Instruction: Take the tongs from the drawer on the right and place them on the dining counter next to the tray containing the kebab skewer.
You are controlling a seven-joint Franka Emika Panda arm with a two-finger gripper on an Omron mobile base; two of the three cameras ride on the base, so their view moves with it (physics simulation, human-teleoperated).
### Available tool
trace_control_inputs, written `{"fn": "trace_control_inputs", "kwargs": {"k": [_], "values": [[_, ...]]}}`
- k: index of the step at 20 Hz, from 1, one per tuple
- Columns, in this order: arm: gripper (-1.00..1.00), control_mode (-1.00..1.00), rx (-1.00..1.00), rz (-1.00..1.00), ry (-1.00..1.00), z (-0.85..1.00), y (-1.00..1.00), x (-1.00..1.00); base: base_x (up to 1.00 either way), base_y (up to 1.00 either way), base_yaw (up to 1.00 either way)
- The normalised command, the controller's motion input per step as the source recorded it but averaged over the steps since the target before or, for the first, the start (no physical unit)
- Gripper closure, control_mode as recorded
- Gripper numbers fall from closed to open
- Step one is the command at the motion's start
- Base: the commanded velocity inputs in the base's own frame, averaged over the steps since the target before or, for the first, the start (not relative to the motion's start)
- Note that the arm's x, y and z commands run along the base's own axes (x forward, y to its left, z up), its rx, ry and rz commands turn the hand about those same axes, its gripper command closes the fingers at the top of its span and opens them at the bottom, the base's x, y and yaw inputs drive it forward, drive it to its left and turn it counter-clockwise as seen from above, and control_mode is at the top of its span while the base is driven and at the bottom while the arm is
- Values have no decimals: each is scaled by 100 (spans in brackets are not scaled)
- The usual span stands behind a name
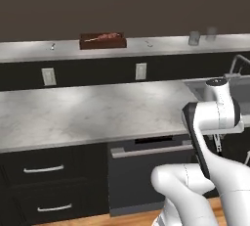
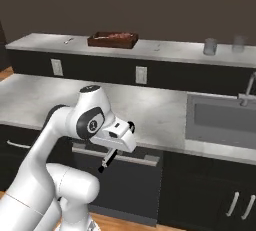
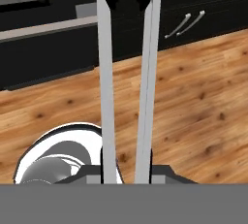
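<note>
Pincer point(image 2: 106, 164) clamped on tongs point(image 3: 127, 72), pointing down toward wooden floor point(image 3: 193, 97). On far bench point(image 1: 161, 46), tray point(image 1: 102, 41) with skewer point(image 1: 108, 36).

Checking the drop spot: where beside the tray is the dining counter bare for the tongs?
The dining counter is bare right of the tray, but for a small silvery item, up to the two cups at its far right. Left of the tray is a shorter patch, with a small silvery item. The gripper grips the tongs.

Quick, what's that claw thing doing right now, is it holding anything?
Tool: closed on the tongs, whose two silvery arms run out in front of the hand camera.
</note>
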Motion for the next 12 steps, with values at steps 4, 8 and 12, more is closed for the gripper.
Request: {"fn": "trace_control_inputs", "kwargs": {"k": [4,8,12], "values": [[100,100,0,0,0,0,0,0,-1,94,0],[100,100,0,0,0,0,0,0,0,94,0],[100,100,0,0,0,0,0,0,1,94,0]]}}
